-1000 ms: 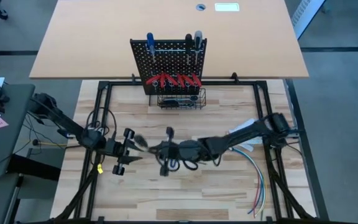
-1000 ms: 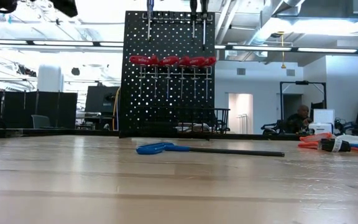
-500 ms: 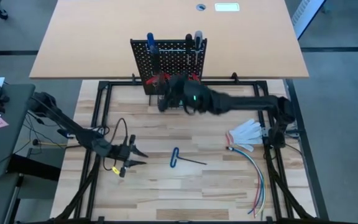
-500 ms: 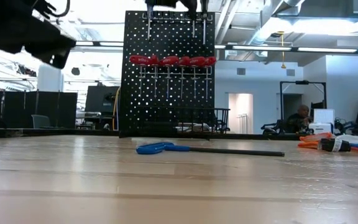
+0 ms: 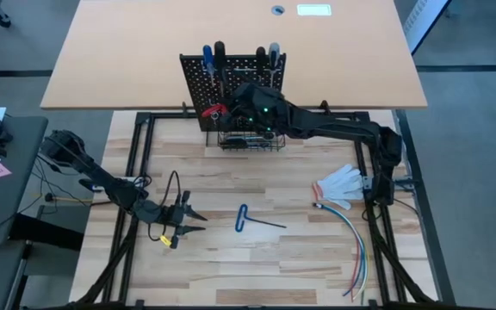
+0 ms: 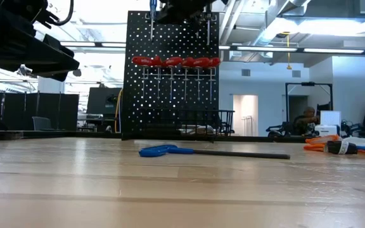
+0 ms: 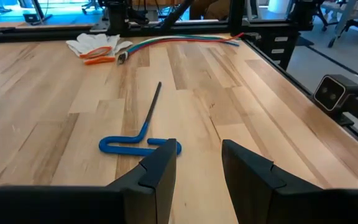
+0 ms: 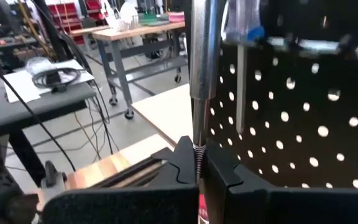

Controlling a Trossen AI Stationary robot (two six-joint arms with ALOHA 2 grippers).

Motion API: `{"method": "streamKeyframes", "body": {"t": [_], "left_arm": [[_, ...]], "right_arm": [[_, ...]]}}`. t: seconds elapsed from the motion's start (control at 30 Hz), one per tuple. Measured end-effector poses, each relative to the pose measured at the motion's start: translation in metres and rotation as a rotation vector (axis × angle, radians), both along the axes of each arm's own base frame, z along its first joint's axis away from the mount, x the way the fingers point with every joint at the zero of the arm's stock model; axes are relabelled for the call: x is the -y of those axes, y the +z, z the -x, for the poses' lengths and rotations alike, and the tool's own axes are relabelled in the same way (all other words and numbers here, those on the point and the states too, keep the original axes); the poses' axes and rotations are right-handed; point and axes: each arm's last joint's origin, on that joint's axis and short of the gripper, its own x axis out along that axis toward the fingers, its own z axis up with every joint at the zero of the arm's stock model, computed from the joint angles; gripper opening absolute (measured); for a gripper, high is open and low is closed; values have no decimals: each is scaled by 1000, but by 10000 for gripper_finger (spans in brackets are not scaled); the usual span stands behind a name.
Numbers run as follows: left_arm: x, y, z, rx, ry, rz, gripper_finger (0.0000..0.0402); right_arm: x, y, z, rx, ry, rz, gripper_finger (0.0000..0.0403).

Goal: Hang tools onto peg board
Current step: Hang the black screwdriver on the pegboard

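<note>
Peg board: the upright black perforated metal peg board (image 5: 233, 77) is standing at the far middle of the pale wooden table (image 5: 300, 258), with blue- and black-handled screwdrivers (image 5: 208, 57) sitting in its top ring holders and a row of red-handled tools (image 6: 173, 61) hanging lower down.
Basket: the black wire basket (image 5: 251, 138) is sitting at the board's base.
Right end effector: the right end effector (image 8: 198, 163) is hovering up against the peg board, its fingers pinched shut on the thin metal shaft of a screwdriver (image 8: 202, 56) that is pointing upright beside the perforated panel.
Hex key: a blue-handled hex key with a long dark shaft (image 5: 246, 219) is lying flat on the table near its middle, well apart from the board.
Left end effector: the left end effector (image 7: 199, 167) is hanging low over the table just beside the hex key's blue handle, fingers partly apart and holding nothing.
Surroundings: a white glove with orange trim (image 5: 339, 182) and a bundle of coloured wires (image 5: 356, 245) are lying on the table's right side.
</note>
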Motion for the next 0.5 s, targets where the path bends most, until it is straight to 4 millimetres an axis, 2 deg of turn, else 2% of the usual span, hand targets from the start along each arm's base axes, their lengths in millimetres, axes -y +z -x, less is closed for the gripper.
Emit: {"method": "streamKeyframes", "body": {"t": [0.5], "left_arm": [[0,4,-1,40,2,-3,122]], "right_arm": [[24,-4,2,20,2,3,3]]}}
